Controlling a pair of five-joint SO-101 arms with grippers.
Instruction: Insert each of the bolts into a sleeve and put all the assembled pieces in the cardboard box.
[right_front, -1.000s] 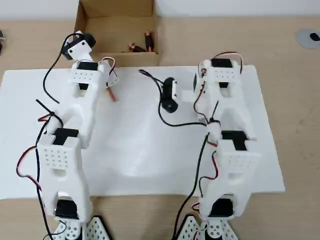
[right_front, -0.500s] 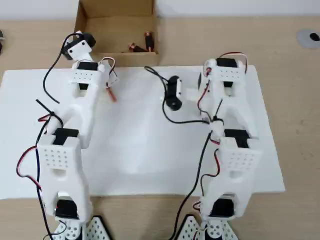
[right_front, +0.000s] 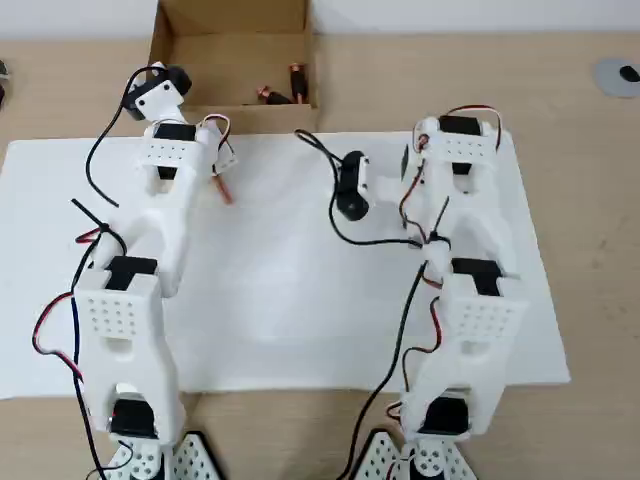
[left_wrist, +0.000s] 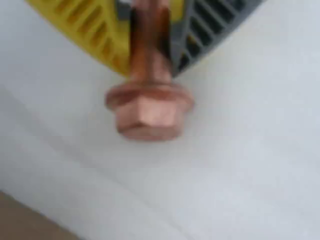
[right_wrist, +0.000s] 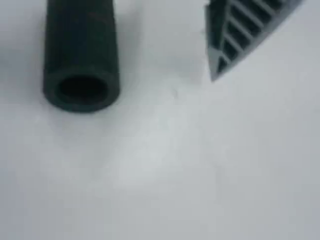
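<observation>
**Arm pose.** In the high view, the left arm (right_front: 165, 200) is extended from the lower left of the frame toward the cardboard box (right_front: 165, 60). Its left end effector (right_front: 218, 178) is held over the white sheet (right_front: 280, 290), just below the box's front wall. The right arm (right_front: 465, 230) is extended up the right side of the sheet, and its wrist camera (right_front: 350, 187) is turned out toward the centre of the frame.

**End effector state.** The left end effector (left_wrist: 150, 70) is pinched on the shank of the bolt (left_wrist: 148, 107), which is gripped between a yellow finger (left_wrist: 85, 30) and a grey finger (left_wrist: 210, 25). The right end effector (right_wrist: 165, 50) is spread. Its grey finger (right_wrist: 240, 35) is separated from the sleeve (right_wrist: 81, 55) by a strip of bare sheet.

**Change.** Compared with the high view one second earlier, the upper section of the right arm and its wrist camera are displaced to the right. No displacement of the left arm is observed.

**Orientation.** In the high view, the long axis of the bolt (right_front: 224, 190) is slanted from upper left to lower right. The hexagonal head projects beyond the fingertips at the lower-right end. The sleeve is seen end-on over the sheet, with its open bore turned toward the right wrist camera. Two copper-coloured pieces (right_front: 270, 95) are located in the lower right corner of the box. The box is placed on the counter (right_front: 580, 150).
</observation>
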